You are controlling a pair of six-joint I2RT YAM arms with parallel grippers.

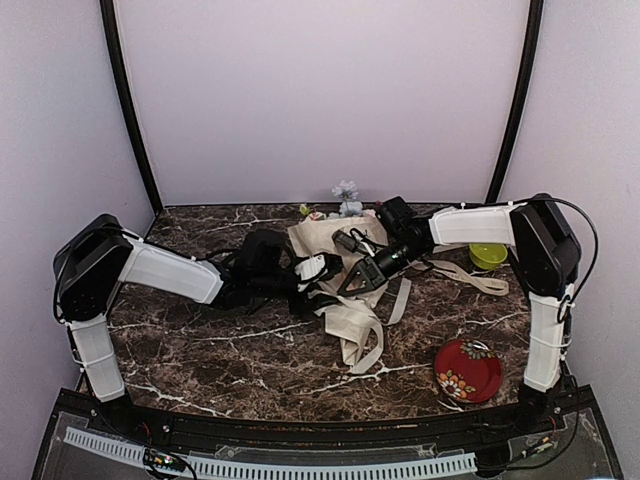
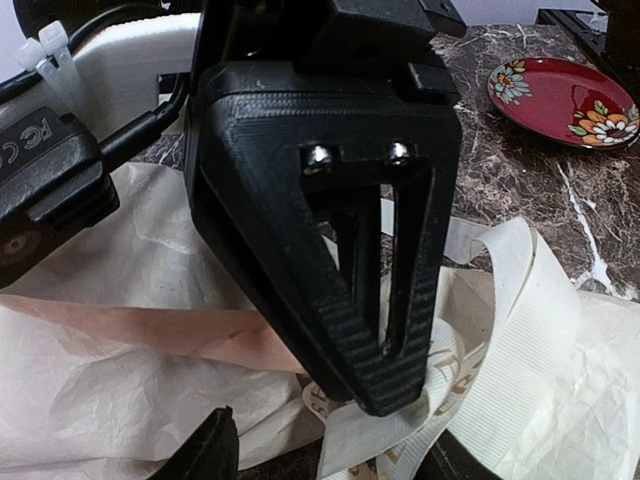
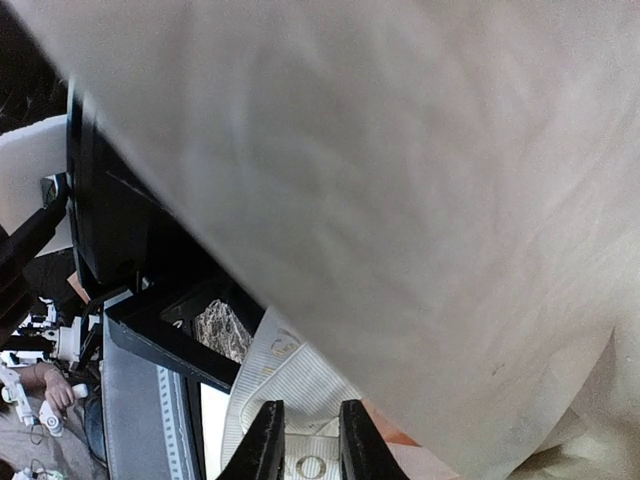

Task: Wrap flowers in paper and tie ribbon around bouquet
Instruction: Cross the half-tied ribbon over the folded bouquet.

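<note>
Flowers look wrapped in paper, mid bench. Ribbon loose beside paper, no knot yet. Right hand part open at ribbon. Left hand open above it. Tying still to do.

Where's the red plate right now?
In the top view, the red plate sits at the table's front right, beside the right arm's base, right of the ribbon.
</note>
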